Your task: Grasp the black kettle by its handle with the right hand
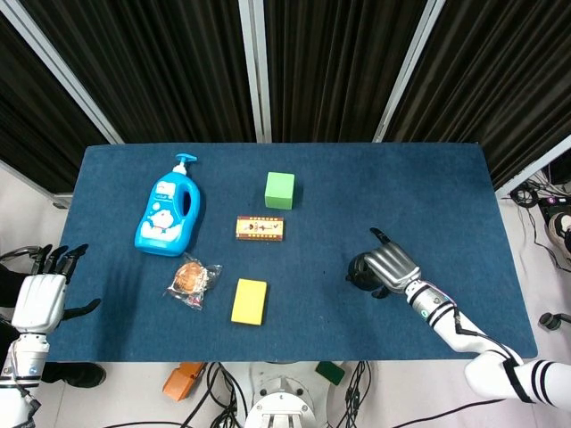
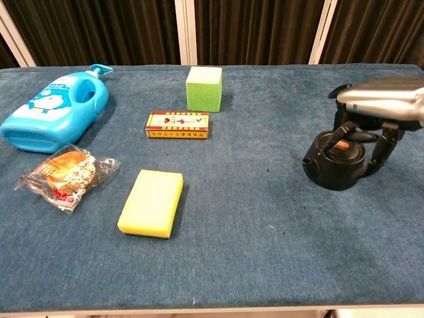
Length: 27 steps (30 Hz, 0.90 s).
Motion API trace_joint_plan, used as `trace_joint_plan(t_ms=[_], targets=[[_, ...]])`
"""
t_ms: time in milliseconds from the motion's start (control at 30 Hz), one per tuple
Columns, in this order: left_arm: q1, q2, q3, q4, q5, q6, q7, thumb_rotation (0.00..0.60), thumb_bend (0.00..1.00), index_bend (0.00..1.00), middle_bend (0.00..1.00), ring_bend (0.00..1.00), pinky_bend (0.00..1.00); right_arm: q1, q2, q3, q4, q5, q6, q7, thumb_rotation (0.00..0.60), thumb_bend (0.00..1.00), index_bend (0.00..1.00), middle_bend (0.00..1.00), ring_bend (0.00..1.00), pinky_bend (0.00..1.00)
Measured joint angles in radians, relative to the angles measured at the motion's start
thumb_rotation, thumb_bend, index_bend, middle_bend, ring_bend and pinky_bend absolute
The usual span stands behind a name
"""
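My right hand (image 2: 379,112) hangs directly over the kettle (image 2: 334,160) at the right, near part of the surface (image 2: 252,218). Its fingers (image 2: 383,146) droop apart around the handle without gripping it, I judge. My left hand (image 1: 40,299) sits well apart, off the left edge.

Right hand (image 1: 390,268) over black kettle (image 1: 359,270), near table (image 1: 401,187) front edge; left hand (image 1: 41,299) off table, fingers spread.
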Motion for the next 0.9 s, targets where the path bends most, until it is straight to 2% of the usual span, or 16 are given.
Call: trace_joint_plan(t_ms=[267,333,467,600,633,667,767,800,900], targets=[[-0.001,0.003,-0.001,-0.007,0.002,0.0,0.005,0.6,0.02,0.13,0.22,0.12,0.0,-0.006,0.013,0.015,0.016,-0.043,0.029,0.091,0.311,0.0,1.0,1.0,1.0,0.18],[-0.002,0.003,-0.001,-0.009,0.002,-0.001,0.007,0.6,0.02,0.13,0.22,0.12,0.0,-0.007,0.016,0.018,0.021,-0.052,0.036,0.11,0.278,0.0,1.0,1.0,1.0,0.18],[-0.003,0.004,-0.001,-0.012,0.002,-0.002,0.01,0.6,0.02,0.13,0.22,0.12,0.0,-0.013,0.021,0.022,0.025,-0.077,0.065,0.139,0.267,0.0,1.0,1.0,1.0,0.19],[-0.004,0.005,-0.001,-0.015,0.004,-0.002,0.012,0.6,0.02,0.13,0.22,0.13,0.0,-0.025,0.022,0.025,0.024,-0.107,0.112,0.148,0.263,0.0,1.0,1.0,1.0,0.25],[-0.004,0.005,-0.001,-0.016,0.004,-0.002,0.012,0.6,0.02,0.13,0.22,0.12,0.0,-0.03,0.022,0.025,0.022,-0.119,0.13,0.152,0.266,0.03,1.0,1.0,1.0,0.27],[-0.004,0.005,-0.001,-0.016,0.005,-0.002,0.013,0.6,0.02,0.13,0.22,0.12,0.0,-0.035,0.022,0.025,0.021,-0.129,0.144,0.155,0.273,0.1,1.0,1.0,1.0,0.28],[-0.004,0.005,-0.001,-0.017,0.007,0.0,0.013,0.6,0.02,0.13,0.22,0.12,0.0,-0.049,0.022,0.023,0.017,-0.162,0.185,0.158,0.326,0.39,1.0,1.0,1.0,0.31],[-0.004,0.005,-0.001,-0.017,0.008,0.001,0.013,0.6,0.02,0.13,0.22,0.12,0.0,-0.053,0.022,0.022,0.017,-0.17,0.193,0.159,0.334,0.43,1.0,1.0,1.0,0.31],[-0.003,0.006,0.0,-0.017,0.011,0.005,0.014,0.6,0.02,0.13,0.22,0.12,0.0,-0.062,0.02,0.016,0.017,-0.185,0.206,0.167,0.34,0.48,1.0,1.0,1.0,0.32]])
